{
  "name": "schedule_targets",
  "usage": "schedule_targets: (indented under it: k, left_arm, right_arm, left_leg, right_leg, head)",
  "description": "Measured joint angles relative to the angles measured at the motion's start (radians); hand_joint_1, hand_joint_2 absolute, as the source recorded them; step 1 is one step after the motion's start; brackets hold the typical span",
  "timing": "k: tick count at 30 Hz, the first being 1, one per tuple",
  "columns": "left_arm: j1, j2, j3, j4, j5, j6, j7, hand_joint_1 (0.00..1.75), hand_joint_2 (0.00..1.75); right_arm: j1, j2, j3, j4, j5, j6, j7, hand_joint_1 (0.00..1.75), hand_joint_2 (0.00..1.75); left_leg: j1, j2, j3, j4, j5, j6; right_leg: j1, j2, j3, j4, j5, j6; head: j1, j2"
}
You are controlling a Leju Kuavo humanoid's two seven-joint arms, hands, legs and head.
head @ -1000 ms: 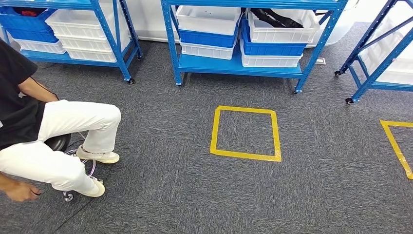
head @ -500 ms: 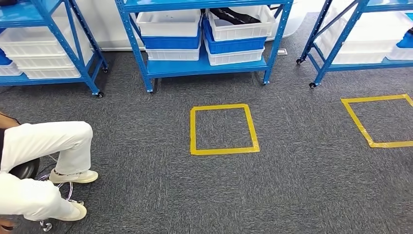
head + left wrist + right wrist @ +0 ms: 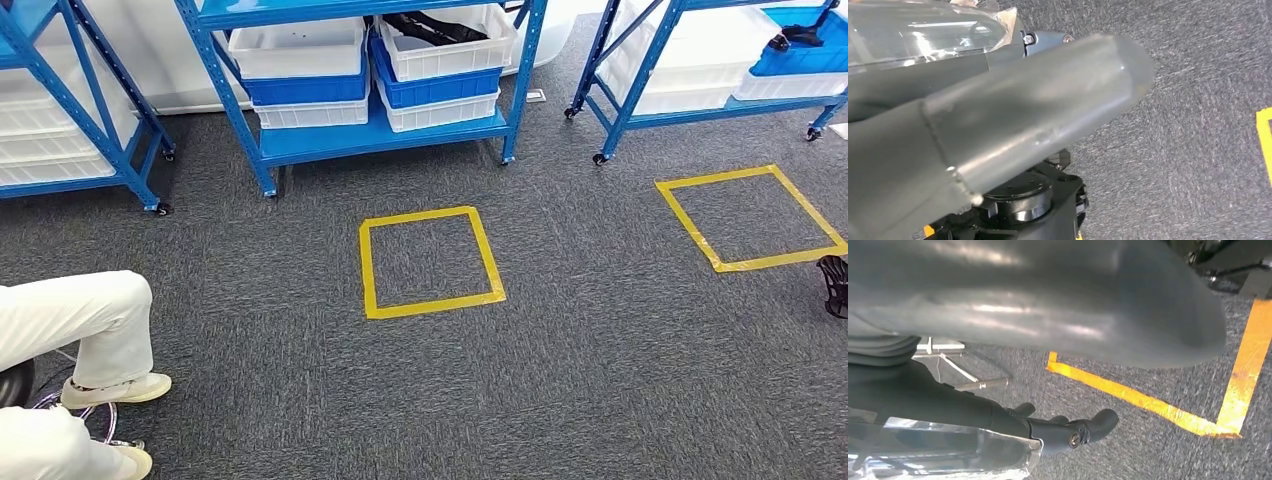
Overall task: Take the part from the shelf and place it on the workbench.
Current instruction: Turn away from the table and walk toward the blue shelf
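A black part (image 3: 432,27) lies in the upper white bin (image 3: 445,62) on the middle blue shelf (image 3: 370,140), far ahead in the head view. Another black part (image 3: 800,33) lies in a blue bin (image 3: 800,58) on the right shelf (image 3: 690,117). My left hand (image 3: 1023,115) hangs over the grey carpet, its thick grey thumb across the left wrist view and its fingers hidden. My right hand (image 3: 1048,305) also hangs low over the carpet; its dark fingers (image 3: 1093,425) reach out with nothing in them.
Two yellow tape squares (image 3: 430,305) (image 3: 705,240) mark the carpet before the shelves. A person in white trousers (image 3: 70,320) sits on a stool (image 3: 15,385) at the lower left. A dark wheeled object (image 3: 835,285) pokes in at the right edge. Stacked white and blue bins fill the shelves.
The camera has turned right: the whole scene slid left, the right shelf and second yellow square came further into view, and the seated person moved to the left edge.
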Motion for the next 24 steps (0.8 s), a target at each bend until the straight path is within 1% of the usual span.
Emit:
schedule_targets:
  k: [1, 2, 3, 5, 6, 8, 10, 11, 12, 13, 14, 15, 16, 17, 18, 19, 20, 21, 22, 23, 24]
  left_arm:
    - [-0.001, 0.000, 0.000, 0.000, -0.001, -0.002, -0.001, 0.00, 0.00]
    - [-0.003, -0.001, 0.001, 0.001, -0.001, -0.002, -0.001, 0.00, 0.00]
    - [-0.005, -0.001, 0.002, 0.001, -0.001, -0.003, -0.002, 0.00, 0.00]
    - [-0.007, -0.001, 0.003, 0.002, -0.001, -0.004, -0.002, 0.00, 0.00]
    - [-0.008, -0.001, 0.003, 0.002, -0.001, -0.005, -0.002, 0.00, 0.00]
    - [-0.008, -0.001, 0.003, 0.002, -0.001, -0.005, -0.002, 0.00, 0.00]
    - [-0.012, -0.001, 0.005, 0.003, -0.002, -0.010, -0.002, 0.00, 0.00]
    - [-0.016, -0.001, 0.006, 0.004, -0.006, -0.017, -0.002, 0.00, 0.00]
    - [-0.022, -0.001, 0.007, 0.005, -0.011, -0.026, -0.003, 0.00, 0.00]
    - [-0.026, -0.001, 0.009, 0.007, -0.016, -0.032, -0.004, 0.00, 0.00]
    - [-0.029, -0.001, 0.010, 0.008, -0.021, -0.037, -0.005, 0.00, 0.00]
    - [-0.032, -0.001, 0.011, 0.008, -0.023, -0.038, -0.006, 0.00, 0.00]
    - [-0.032, 0.000, 0.011, 0.009, -0.024, -0.039, -0.007, 0.00, 0.00]
    - [-0.034, 0.000, 0.011, 0.009, -0.024, -0.039, -0.007, 0.00, 0.00]
    - [-0.035, 0.000, 0.010, 0.009, -0.025, -0.039, -0.007, 0.00, 0.00]
    - [-0.036, 0.000, 0.010, 0.009, -0.025, -0.038, -0.008, 0.00, 0.00]
    - [-0.037, 0.000, 0.010, 0.009, -0.025, -0.037, -0.008, 0.00, 0.00]
    - [-0.038, 0.000, 0.010, 0.009, -0.025, -0.036, -0.008, 0.00, 0.00]
    - [-0.038, 0.000, 0.010, 0.010, -0.026, -0.034, -0.008, 0.00, 0.00]
    - [-0.038, 0.000, 0.010, 0.010, -0.026, -0.033, -0.008, 0.00, 0.00]
    - [-0.038, 0.000, 0.010, 0.010, -0.027, -0.032, -0.008, 0.00, 0.00]
  right_arm:
    - [0.000, 0.000, -0.001, 0.000, -0.001, 0.001, 0.002, 0.00, 0.00]
    - [0.000, 0.001, -0.003, 0.000, -0.003, 0.002, 0.003, 0.00, 0.00]
    - [-0.001, 0.001, -0.004, 0.000, -0.004, 0.004, 0.004, 0.00, 0.00]
    - [-0.003, 0.001, -0.006, 0.000, -0.005, 0.005, 0.006, 0.00, 0.00]
    - [-0.003, 0.001, -0.006, 0.000, -0.006, 0.006, 0.006, 0.00, 0.00]
    - [-0.003, 0.001, -0.006, 0.000, -0.006, 0.006, 0.006, 0.00, 0.00]
    - [-0.001, 0.001, -0.010, 0.000, -0.006, 0.008, 0.007, 0.00, 0.00]
    - [0.001, 0.000, -0.013, 0.000, -0.007, 0.009, 0.008, 0.00, 0.00]
    - [0.003, 0.000, -0.016, 0.000, -0.008, 0.010, 0.009, 0.00, 0.00]
    - [0.004, -0.001, -0.019, 0.000, -0.009, 0.010, 0.009, 0.00, 0.00]
    - [0.006, -0.001, -0.021, 0.000, -0.009, 0.010, 0.010, 0.00, 0.00]
    - [0.006, 0.000, -0.022, 0.000, -0.009, 0.010, 0.010, 0.00, 0.00]
    - [0.008, 0.000, -0.023, 0.000, -0.009, 0.010, 0.011, 0.00, 0.00]
    - [0.009, 0.001, -0.024, 0.000, -0.009, 0.010, 0.011, 0.00, 0.00]
    - [0.008, 0.001, -0.024, 0.000, -0.009, 0.010, 0.011, 0.00, 0.00]
    - [0.007, 0.001, -0.025, 0.000, -0.009, 0.010, 0.011, 0.00, 0.00]
    - [0.007, 0.001, -0.026, 0.000, -0.009, 0.010, 0.012, 0.00, 0.00]
    - [0.007, 0.001, -0.026, 0.000, -0.009, 0.010, 0.012, 0.00, 0.00]
    - [0.008, 0.001, -0.027, 0.000, -0.009, 0.010, 0.012, 0.00, 0.00]
    - [0.009, 0.000, -0.027, 0.000, -0.008, 0.011, 0.013, 0.00, 0.00]
    - [0.009, 0.000, -0.028, 0.000, -0.008, 0.012, 0.014, 0.00, 0.00]
  left_leg:
    - [0.000, 0.001, 0.004, -0.004, 0.004, 0.010]
    - [0.000, 0.002, 0.008, -0.007, 0.009, 0.018]
    - [0.001, 0.004, 0.012, -0.009, 0.012, 0.023]
    - [0.000, 0.008, 0.013, -0.009, 0.014, 0.025]
    - [0.000, 0.008, 0.013, -0.009, 0.014, 0.025]
    - [0.000, 0.008, 0.013, -0.009, 0.014, 0.025]
    - [-0.001, 0.010, 0.013, -0.009, 0.013, 0.026]
    - [-0.001, 0.010, 0.017, -0.008, 0.009, 0.023]
    - [-0.003, 0.012, 0.023, -0.007, 0.003, 0.015]
    - [-0.004, 0.012, 0.030, -0.006, -0.005, 0.005]
    - [-0.004, 0.013, 0.039, -0.002, -0.011, -0.006]
    - [-0.005, 0.014, 0.044, 0.002, -0.015, -0.014]
    - [-0.003, 0.014, 0.048, 0.012, -0.020, -0.019]
    - [-0.001, 0.013, 0.042, 0.034, -0.031, -0.024]
    - [0.002, 0.011, 0.024, 0.071, -0.049, -0.029]
    - [0.003, 0.010, -0.005, 0.123, -0.074, -0.033]
    - [0.004, 0.008, -0.047, 0.189, -0.102, -0.037]
    - [0.006, 0.008, -0.088, 0.246, -0.123, -0.040]
    - [0.006, 0.008, -0.121, 0.281, -0.129, -0.041]
    - [0.007, 0.008, -0.139, 0.284, -0.115, -0.040]
    - [0.007, 0.008, -0.137, 0.248, -0.078, -0.037]
  right_leg:
    - [0.001, -0.002, 0.001, 0.010, -0.002, 0.007]
    - [0.000, -0.005, -0.007, 0.027, -0.016, 0.008]
    - [-0.001, -0.008, -0.022, 0.056, -0.038, 0.003]
    - [-0.002, -0.010, -0.046, 0.109, -0.071, -0.005]
    - [-0.002, -0.010, -0.052, 0.121, -0.078, -0.007]
    - [-0.002, -0.010, -0.056, 0.128, -0.081, -0.007]
    - [-0.002, -0.010, -0.095, 0.204, -0.108, -0.001]
    - [-0.004, -0.012, -0.086, 0.181, -0.093, 0.014]
    - [-0.003, -0.017, -0.075, 0.147, -0.082, 0.017]
    - [-0.003, -0.022, -0.048, 0.079, -0.054, 0.015]
    - [-0.002, -0.026, -0.018, 0.009, -0.027, 0.008]
    - [-0.002, -0.027, -0.010, -0.001, -0.027, -0.012]
    - [-0.004, -0.025, -0.002, -0.004, -0.022, -0.020]
    - [-0.007, -0.024, 0.008, -0.005, -0.023, -0.028]
    - [-0.009, -0.023, 0.016, -0.006, -0.025, -0.033]
    - [-0.008, -0.023, 0.020, -0.007, -0.028, -0.037]
    - [-0.007, -0.023, 0.022, -0.007, -0.031, -0.042]
    - [-0.006, -0.022, 0.025, -0.007, -0.035, -0.045]
    - [-0.006, -0.021, 0.030, -0.007, -0.040, -0.048]
    - [-0.005, -0.019, 0.036, -0.007, -0.046, -0.049]
    - [-0.005, -0.017, 0.044, -0.007, -0.053, -0.048]
  head:
    - [0.000, 0.000]
    - [0.001, 0.000]
    - [0.003, 0.000]
    - [0.005, 0.000]
    - [0.005, 0.000]
    - [0.005, 0.000]
    - [0.005, 0.000]
    - [0.005, 0.000]
    - [0.006, 0.000]
    - [0.005, 0.000]
    - [0.004, 0.000]
    - [0.002, 0.000]
    - [0.001, 0.000]
    - [-0.001, 0.000]
    - [-0.001, 0.000]
    - [-0.002, 0.000]
    - [-0.003, 0.000]
    - [-0.002, 0.000]
    - [-0.003, 0.000]
    - [-0.003, 0.000]
    - [-0.003, 0.000]
